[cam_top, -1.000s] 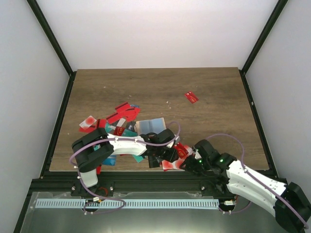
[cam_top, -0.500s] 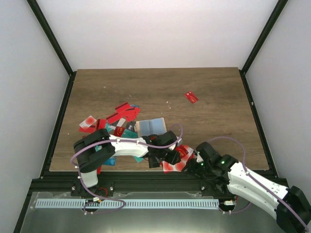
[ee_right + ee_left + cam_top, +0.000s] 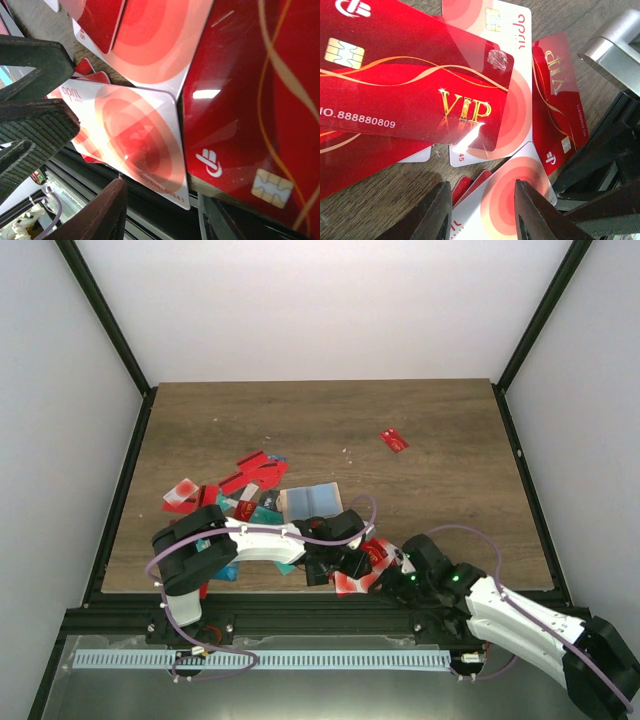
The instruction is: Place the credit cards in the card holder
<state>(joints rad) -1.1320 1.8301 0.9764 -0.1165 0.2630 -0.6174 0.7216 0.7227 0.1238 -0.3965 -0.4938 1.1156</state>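
Observation:
The card holder (image 3: 310,501) lies open on the table, light blue inside, just behind the left arm. Credit cards (image 3: 250,478) lie scattered to its left, and more overlap at the front edge. My left gripper (image 3: 341,566) (image 3: 485,216) is open, with its fingers straddling a white-and-red card (image 3: 517,192) that lies flat below them. My right gripper (image 3: 386,583) (image 3: 160,220) is open too. The corner of a white-and-red card (image 3: 142,135) overhanging the table edge pokes between its fingers. A red VIP card (image 3: 420,95) tops the pile.
A lone red card (image 3: 394,440) lies far back on the right. The black frame rail (image 3: 300,612) runs right under the front-edge cards. The two grippers are almost touching; the right one's metal body (image 3: 615,47) fills the right side of the left wrist view.
The right arm has slid a little left, toward the cards at the front edge. The left arm has hardly moved.

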